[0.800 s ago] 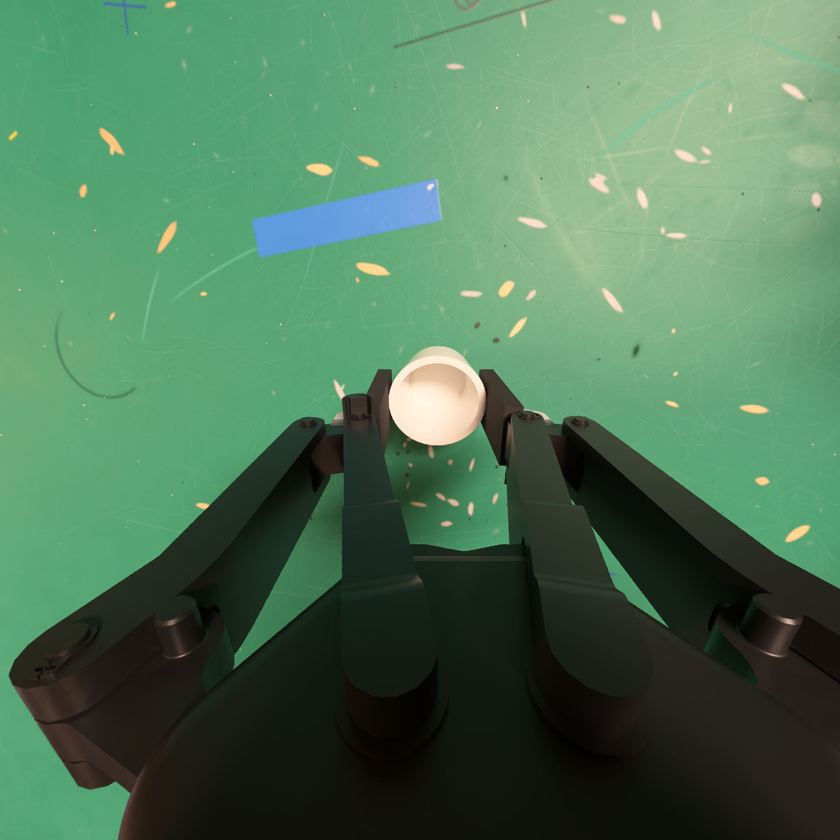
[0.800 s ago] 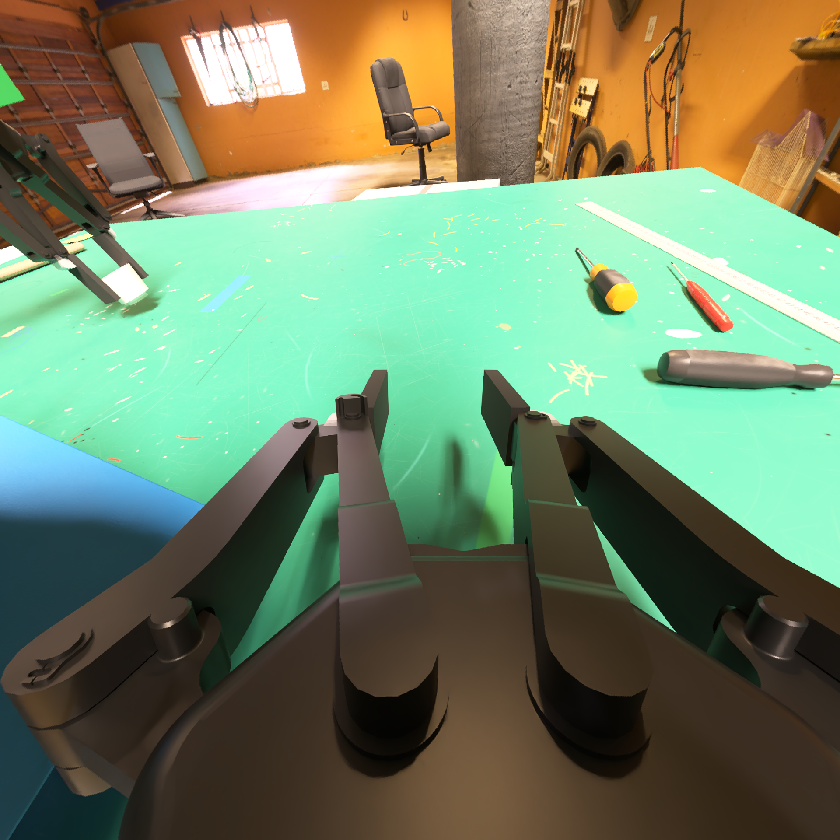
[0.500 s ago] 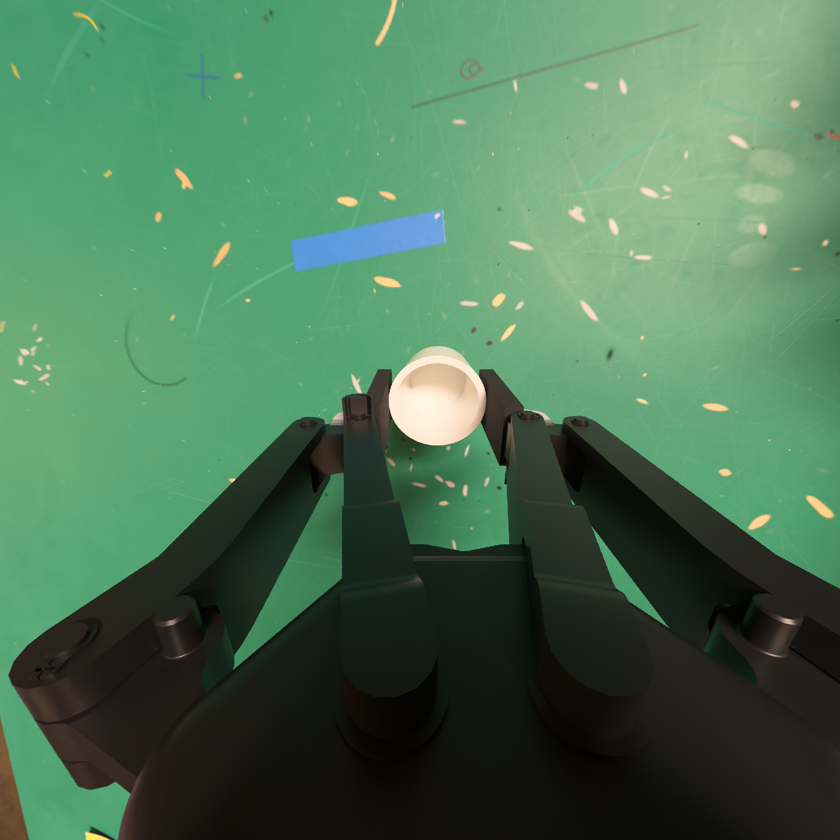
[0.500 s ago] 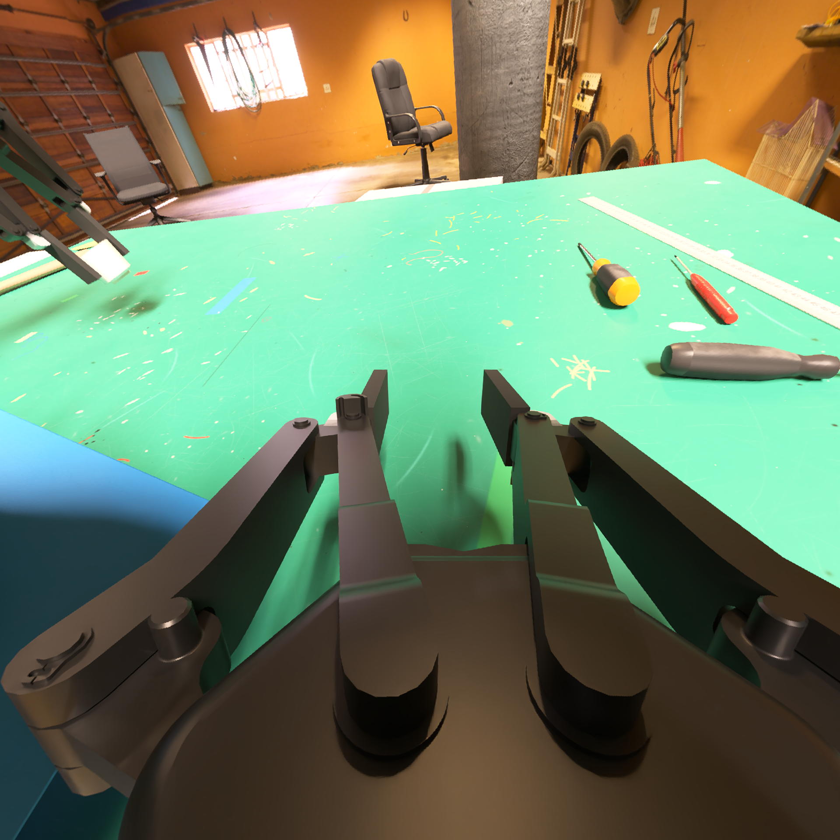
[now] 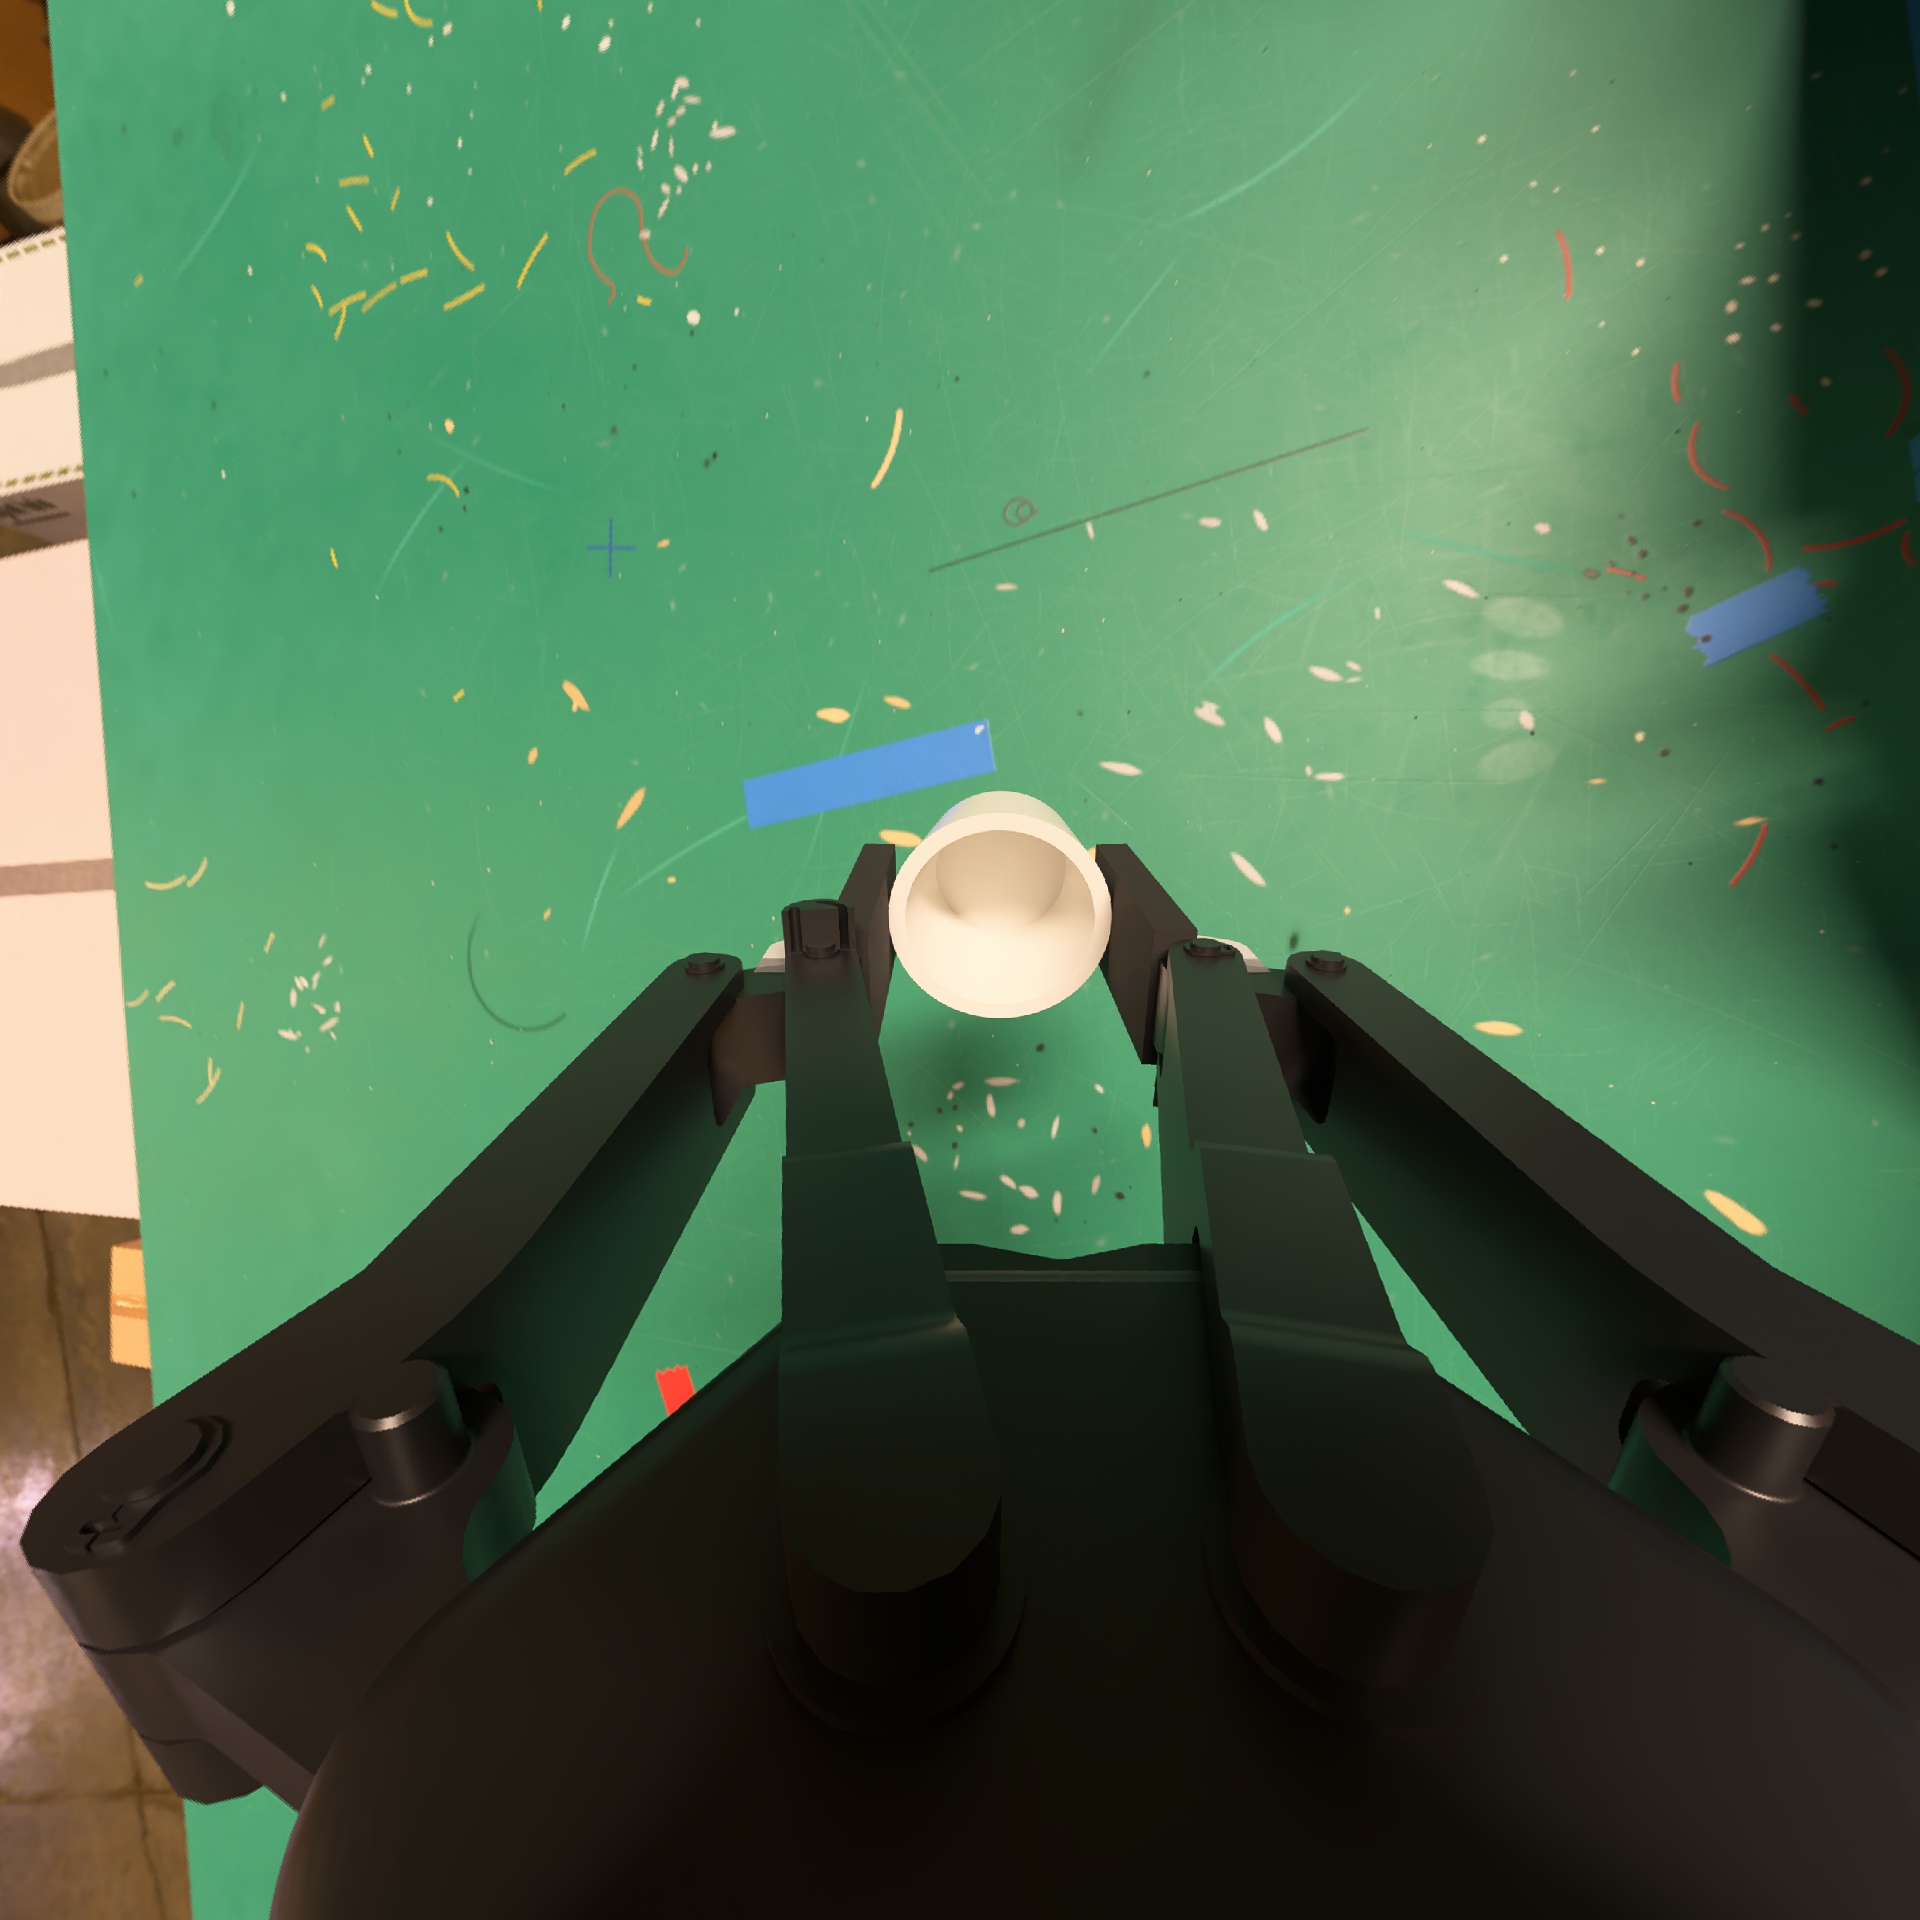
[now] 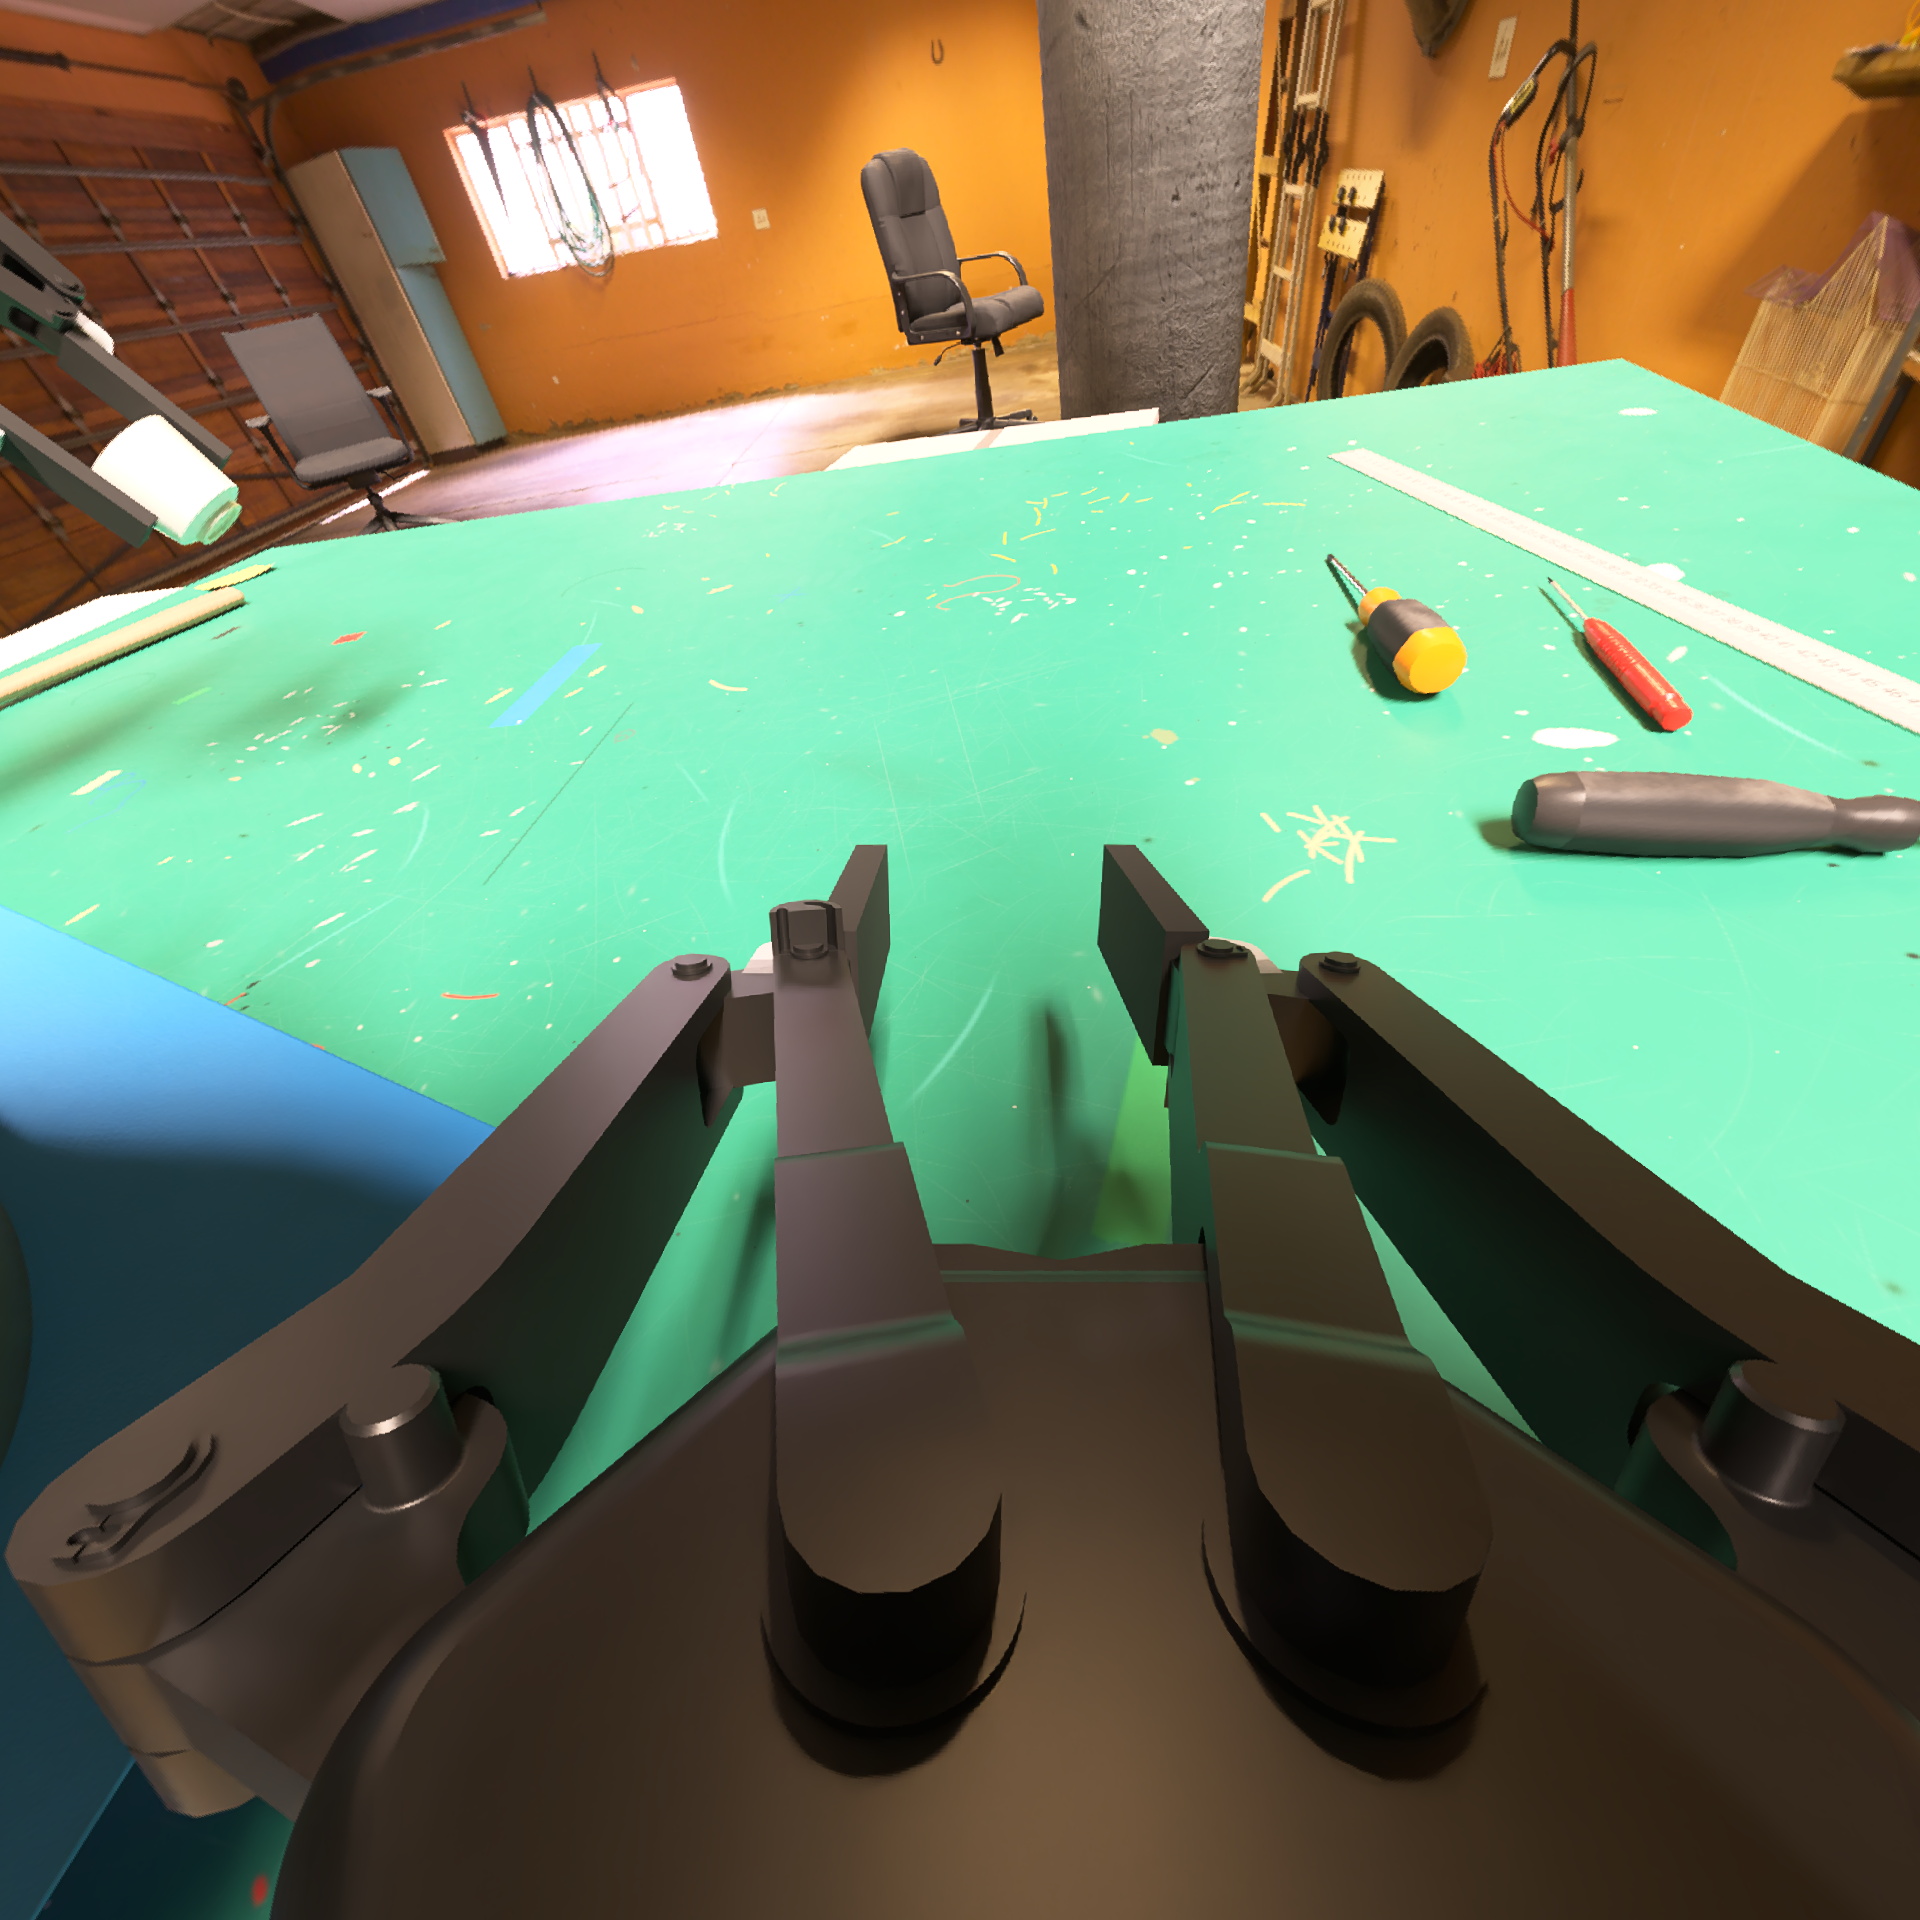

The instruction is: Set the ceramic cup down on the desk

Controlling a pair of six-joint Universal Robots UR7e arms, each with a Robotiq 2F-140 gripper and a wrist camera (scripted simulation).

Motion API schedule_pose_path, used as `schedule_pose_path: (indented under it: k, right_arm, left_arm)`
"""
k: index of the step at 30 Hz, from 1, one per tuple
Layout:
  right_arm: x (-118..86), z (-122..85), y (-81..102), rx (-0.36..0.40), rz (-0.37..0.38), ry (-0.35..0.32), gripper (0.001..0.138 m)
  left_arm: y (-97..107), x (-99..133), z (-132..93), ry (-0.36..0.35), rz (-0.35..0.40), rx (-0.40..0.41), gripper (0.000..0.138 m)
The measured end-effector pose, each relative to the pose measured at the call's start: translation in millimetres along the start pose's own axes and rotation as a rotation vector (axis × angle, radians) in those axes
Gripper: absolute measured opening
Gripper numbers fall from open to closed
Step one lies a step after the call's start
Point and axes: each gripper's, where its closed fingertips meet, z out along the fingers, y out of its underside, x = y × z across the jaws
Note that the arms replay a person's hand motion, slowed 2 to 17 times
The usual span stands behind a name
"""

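A white ceramic cup (image 5: 997, 920) sits between the fingertips of my left gripper (image 5: 995, 894), open mouth toward the camera, held high above the green desk (image 5: 1143, 312). My left gripper is shut on it. In the right wrist view the same cup (image 6: 166, 480) shows at the far left, in the other gripper, well above the desk (image 6: 831, 727). My right gripper (image 6: 992, 904) is open and empty, low over the near part of the desk.
A yellow-handled screwdriver (image 6: 1408, 639), a red screwdriver (image 6: 1631, 675), a grey tool handle (image 6: 1704, 816) and a metal ruler (image 6: 1621, 592) lie at the desk's right. A blue tape strip (image 5: 868, 774) lies on the desk just beyond the cup. The desk's left edge (image 5: 94, 727) is near.
My left gripper has risen with the cup: the desk looks farther away, its left edge has come into view. The right gripper has barely moved.
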Motion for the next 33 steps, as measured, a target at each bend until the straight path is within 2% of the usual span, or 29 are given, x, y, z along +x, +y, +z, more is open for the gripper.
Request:
schedule_pose_path:
  k: [9, 19, 25, 33]
  right_arm:
    - [-1.7, -2.5, -0.5, 0.005, 0.015, -0.019, 0.054]
    - [-6.2, -4.1, -0.7, 0.012, 0.022, -0.041, 0.054]
    - [-9.8, -3.9, 0.9, 0.006, 0.016, -0.055, 0.054]
    - [-13.6, -3.3, 2.5, -0.002, -0.003, -0.066, 0.054]
  left_arm:
    - [-40.9, 5.3, 6.0, 0.000, 0.085, -0.022, 0.051]
    - [-72.7, 1.3, 39.9, 0.014, 0.148, -0.106, 0.051]
    - [-79.1, -1.4, 65.9, 0.052, 0.153, -0.185, 0.051]
    - [-69.1, -10.9, 95.5, 0.091, 0.120, -0.330, 0.051]
